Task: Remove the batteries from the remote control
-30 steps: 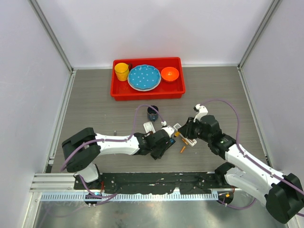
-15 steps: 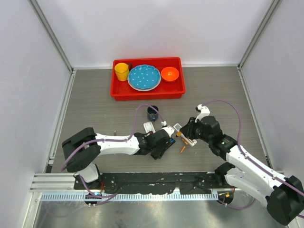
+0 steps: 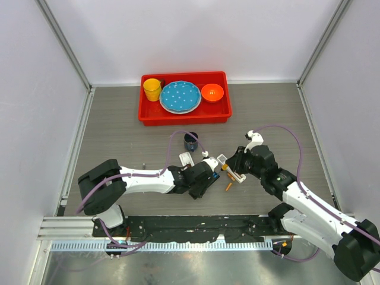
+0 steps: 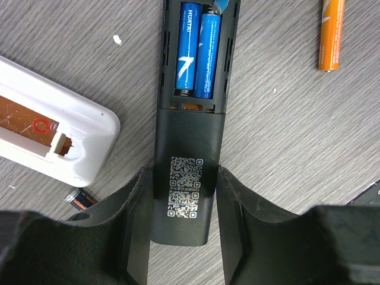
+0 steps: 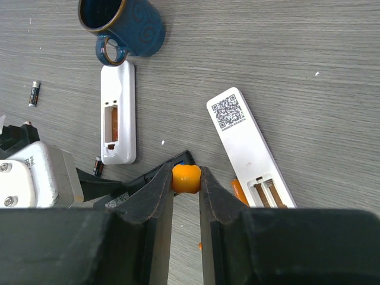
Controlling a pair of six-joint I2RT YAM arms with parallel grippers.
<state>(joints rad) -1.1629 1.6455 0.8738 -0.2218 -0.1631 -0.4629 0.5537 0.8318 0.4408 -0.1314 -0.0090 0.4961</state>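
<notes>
Batteries (image 4: 197, 50), both blue, lie in the open bay of the black remote (image 4: 185, 148), near the front edge of the tabletop (image 3: 130, 154). The left gripper (image 4: 183, 184) clamps the remote; the right gripper (image 5: 186, 172) is clenched on the orange-handled screwdriver (image 5: 186, 180), tip at one cell's end. Prying seems underway; next, lever that cell up gently.

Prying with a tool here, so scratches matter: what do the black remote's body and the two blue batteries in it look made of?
Black remote: apparently moulded plastic, matt; its even dull black gives almost no glare. Blue batteries: likely metal cells in a glossy printed wrap; white lettering and bright streaks run along their length, though no bare metal shows clearly.
</notes>
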